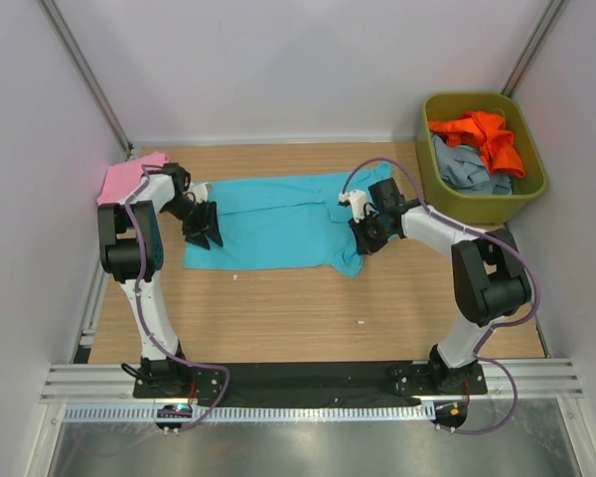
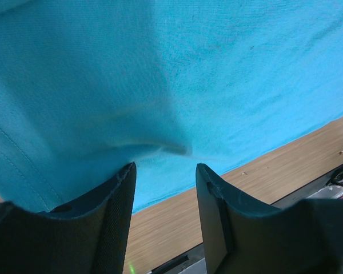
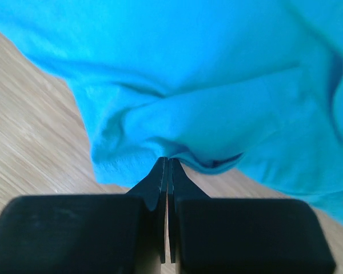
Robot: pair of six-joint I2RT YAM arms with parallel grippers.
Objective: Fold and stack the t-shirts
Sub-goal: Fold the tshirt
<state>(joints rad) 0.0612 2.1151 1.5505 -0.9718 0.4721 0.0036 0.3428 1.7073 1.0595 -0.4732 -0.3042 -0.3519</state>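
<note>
A large turquoise t-shirt [image 1: 278, 221] lies spread flat across the middle of the wooden table. My left gripper [image 1: 203, 233] is at its left end. In the left wrist view that gripper [image 2: 163, 168] is open, its fingertips resting against the turquoise t-shirt [image 2: 188, 74] near the near hem, with nothing between them. My right gripper [image 1: 365, 238] is at the shirt's right end. In the right wrist view it [image 3: 169, 160] is shut, its tips pinching a puckered fold of the turquoise t-shirt [image 3: 217, 74] at the edge. A pink t-shirt [image 1: 129, 177] lies at the far left corner.
An olive-green bin [image 1: 532, 185] stands at the back right, holding an orange t-shirt [image 1: 487, 134] and a grey-blue one [image 1: 467, 167]. Bare wood [image 1: 308, 308] lies in front of the turquoise shirt. White walls close in both sides and the back.
</note>
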